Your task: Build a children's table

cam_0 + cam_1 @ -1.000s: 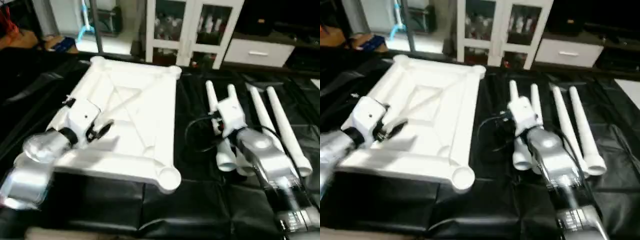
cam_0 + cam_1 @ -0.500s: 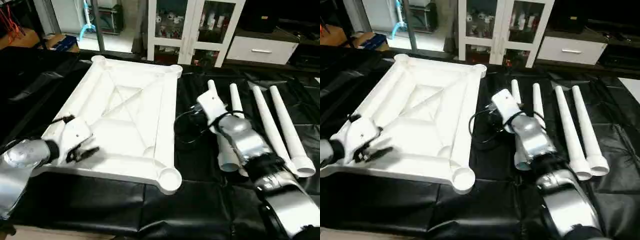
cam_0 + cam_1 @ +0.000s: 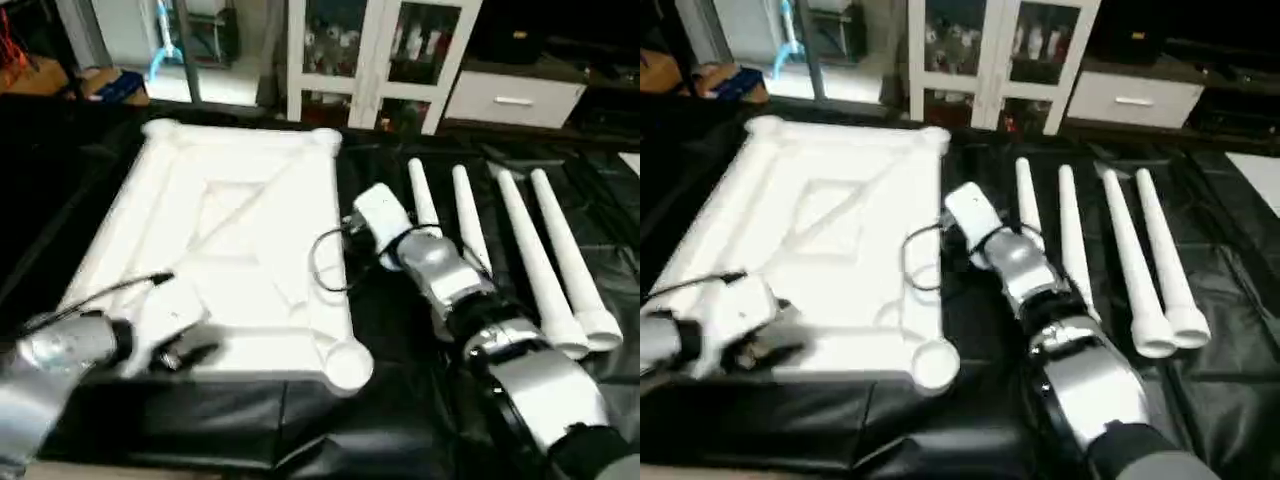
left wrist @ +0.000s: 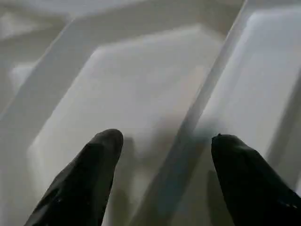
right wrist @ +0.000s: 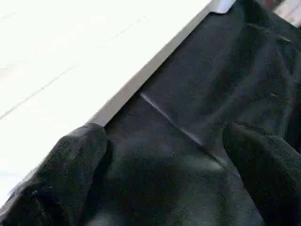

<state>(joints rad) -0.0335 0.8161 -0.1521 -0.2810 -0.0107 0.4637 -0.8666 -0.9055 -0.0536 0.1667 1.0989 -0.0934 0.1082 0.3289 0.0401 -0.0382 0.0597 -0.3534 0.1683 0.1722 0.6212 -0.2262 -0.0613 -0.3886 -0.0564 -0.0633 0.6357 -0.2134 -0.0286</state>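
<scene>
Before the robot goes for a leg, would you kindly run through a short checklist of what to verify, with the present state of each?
1. Table top lies ribbed side up, near corner socket exposed: ok.
2. Four legs lie side by side on the black cover, none fitted: ok.
3. Left gripper jaws open, empty, over a rib: ok.
4. Right gripper jaws wide, empty, at the top's edge: ok.
5. Right gripper lined up on a leg: not ok.
6. Sockets unobstructed inside: cannot tell.

No legible text, label or number, perhaps through blur.
</scene>
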